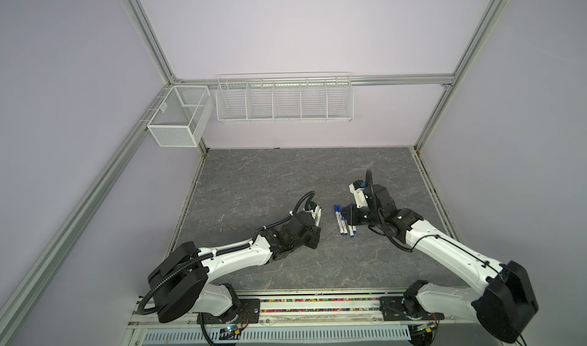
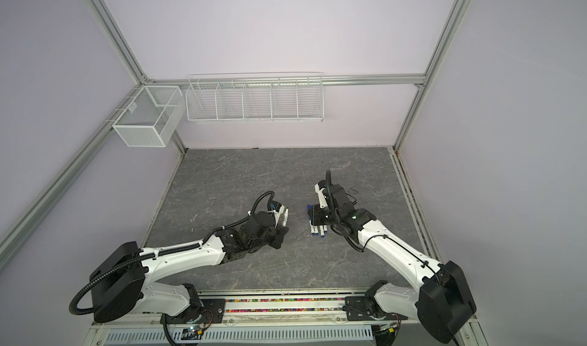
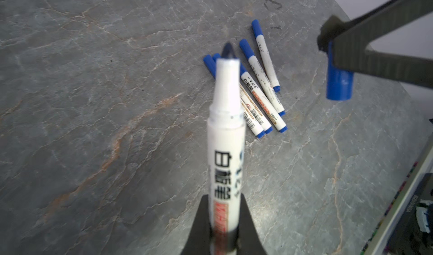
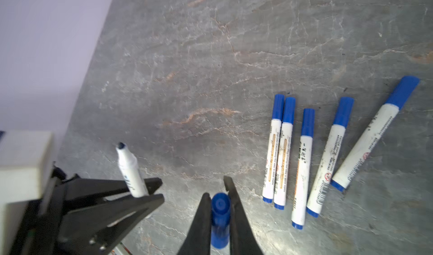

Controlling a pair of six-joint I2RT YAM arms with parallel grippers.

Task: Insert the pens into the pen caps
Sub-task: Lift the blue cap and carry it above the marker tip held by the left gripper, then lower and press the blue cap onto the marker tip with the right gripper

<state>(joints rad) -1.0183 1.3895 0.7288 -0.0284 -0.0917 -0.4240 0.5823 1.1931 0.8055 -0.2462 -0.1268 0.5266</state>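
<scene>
My left gripper [image 3: 224, 196] is shut on an uncapped pen [image 3: 226, 134]; its white barrel and dark tip stick out past the fingers. In the right wrist view that pen [image 4: 130, 169] stands up out of the left gripper [image 4: 160, 188]. My right gripper [image 4: 216, 188] is shut on a loose blue pen cap [image 4: 219, 218], which in the left wrist view [image 3: 338, 82] hangs to the side of the pen tip, apart from it. Several capped pens [image 4: 302, 167] lie together on the table. In both top views they lie between the left gripper [image 1: 95, 216] and under the right gripper [image 1: 351, 214].
The grey stone-patterned table [image 1: 254, 182] is walled at the back and both sides. A white wire rack [image 1: 284, 101] hangs on the back wall and a mesh box [image 1: 178, 118] on the left wall. A small dark mark is on the table behind the right arm. A rail [image 1: 317, 306] runs along the front edge.
</scene>
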